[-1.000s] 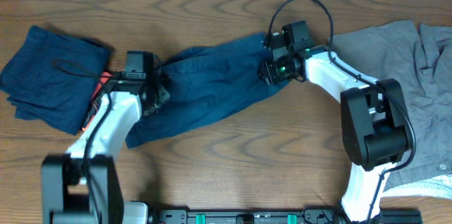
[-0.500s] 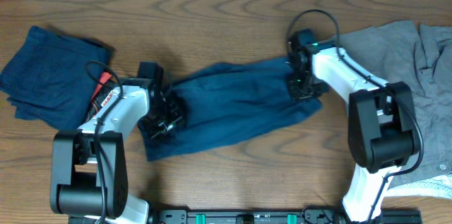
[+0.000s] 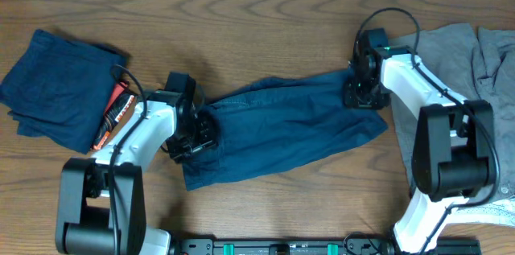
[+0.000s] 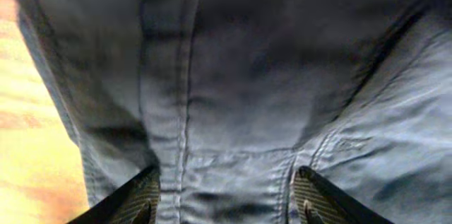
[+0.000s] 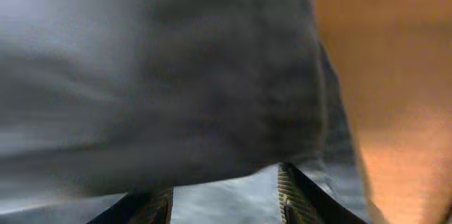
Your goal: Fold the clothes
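Left end effector (image 3: 195, 131) and right end effector (image 3: 360, 94) are each open at navy shorts (image 3: 282, 126) (lying between them) on bench (image 3: 265, 14).

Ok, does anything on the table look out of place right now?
A small red and black item lies against the folded navy pile at the left; it doesn't look like clothing, and I can't tell what it is. The navy shorts in the middle lie slanted and rumpled, not yet folded.
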